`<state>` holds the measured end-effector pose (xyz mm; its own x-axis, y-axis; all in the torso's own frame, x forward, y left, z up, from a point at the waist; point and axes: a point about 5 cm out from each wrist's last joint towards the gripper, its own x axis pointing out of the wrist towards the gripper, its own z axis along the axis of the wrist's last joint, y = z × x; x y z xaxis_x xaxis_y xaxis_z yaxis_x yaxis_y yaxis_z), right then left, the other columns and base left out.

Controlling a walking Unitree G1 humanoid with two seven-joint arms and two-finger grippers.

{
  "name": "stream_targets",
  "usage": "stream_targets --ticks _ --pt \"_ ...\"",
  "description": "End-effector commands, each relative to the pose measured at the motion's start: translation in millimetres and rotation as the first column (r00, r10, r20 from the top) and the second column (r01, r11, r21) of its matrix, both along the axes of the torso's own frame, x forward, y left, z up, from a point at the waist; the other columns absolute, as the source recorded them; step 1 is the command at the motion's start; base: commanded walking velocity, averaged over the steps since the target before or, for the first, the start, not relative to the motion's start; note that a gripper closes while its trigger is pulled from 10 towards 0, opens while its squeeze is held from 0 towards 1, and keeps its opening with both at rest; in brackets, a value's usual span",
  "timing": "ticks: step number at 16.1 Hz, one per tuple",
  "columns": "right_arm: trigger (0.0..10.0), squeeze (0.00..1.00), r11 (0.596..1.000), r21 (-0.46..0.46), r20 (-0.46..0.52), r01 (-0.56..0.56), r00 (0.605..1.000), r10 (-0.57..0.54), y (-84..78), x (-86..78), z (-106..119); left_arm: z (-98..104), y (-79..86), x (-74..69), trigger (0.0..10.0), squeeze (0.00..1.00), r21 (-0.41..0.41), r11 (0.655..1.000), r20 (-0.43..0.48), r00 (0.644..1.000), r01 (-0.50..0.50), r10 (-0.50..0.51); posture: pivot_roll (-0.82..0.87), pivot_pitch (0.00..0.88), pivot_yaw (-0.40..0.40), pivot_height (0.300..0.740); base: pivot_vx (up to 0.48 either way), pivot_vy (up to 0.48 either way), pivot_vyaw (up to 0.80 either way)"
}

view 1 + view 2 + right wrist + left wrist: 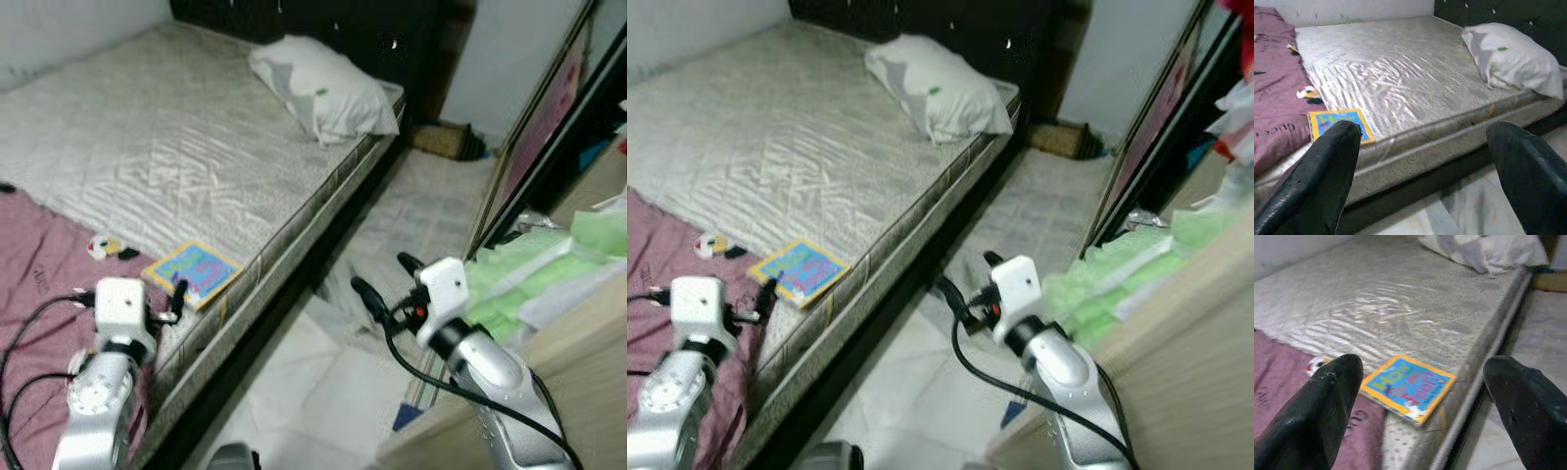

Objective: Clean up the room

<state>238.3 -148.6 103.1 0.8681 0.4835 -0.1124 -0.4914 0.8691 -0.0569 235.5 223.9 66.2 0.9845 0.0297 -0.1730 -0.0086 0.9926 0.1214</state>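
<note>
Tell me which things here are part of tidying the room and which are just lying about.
For the tidying:
book, near the mattress edge
pink blanket
left gripper, jaws open, near the book
right gripper, jaws open, above the floor

Just there:
mattress
pillow
green cloth on the wooden unit

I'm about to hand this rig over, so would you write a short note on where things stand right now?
Left gripper: open, empty, raised near the bed corner and aimed at the book.
Right gripper: open, empty, held over the floor beside the bed.
Book lies flat at the mattress edge, beside the maroon blanket. A bird figure is printed on the blanket nearby; pillow at the head end.
Done: nothing picked up yet.
Left: probably the book first, then the blanket.
</note>
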Motion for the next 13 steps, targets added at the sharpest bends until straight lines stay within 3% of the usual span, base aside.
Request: stream_targets --ticks 1,3,9,11,13 --pt "10.0 0.00 1.000 -0.007 0.000 0.026 1.000 -0.026 -4.0 1.1 -1.4 1.8 0.1 1.3 10.0 0.00 0.002 1.000 0.005 1.000 0.002 -0.002 -0.04 0.069 -0.035 0.740 0.000 0.000 0.00" --pt "10.0 0.00 0.999 -0.015 0.011 0.029 1.000 -0.029 -3.9 1.5 -0.9 1.6 -0.1 1.5 10.0 0.00 0.001 1.000 0.004 1.000 0.003 -0.003 -0.04 0.069 -0.035 0.740 0.000 0.000 0.00" --pt "10.0 0.00 0.999 -0.015 0.041 0.044 0.998 -0.043 -3.1 1.6 0.9 0.5 -6.2 1.3 10.0 0.00 -0.009 0.999 -0.005 0.999 0.040 -0.040 -0.05 0.074 -0.032 0.740 0.000 0.000 0.79" --pt "10.0 0.00 0.999 -0.014 0.044 0.047 0.998 -0.047 -3.8 1.8 0.6 2.3 -14.0 0.7 10.0 0.00 -0.026 0.993 -0.002 0.993 0.116 -0.116 -0.05 0.074 -0.032 0.740 0.000 0.000 0.79" --pt "10.0 0.00 0.999 -0.014 0.045 0.051 0.998 -0.050 -4.5 1.8 0.7 4.0 -18.0 0.2 10.0 0.00 -0.016 0.992 0.005 0.992 0.127 -0.127 -0.05 0.078 -0.031 0.740 0.000 0.000 0.79"
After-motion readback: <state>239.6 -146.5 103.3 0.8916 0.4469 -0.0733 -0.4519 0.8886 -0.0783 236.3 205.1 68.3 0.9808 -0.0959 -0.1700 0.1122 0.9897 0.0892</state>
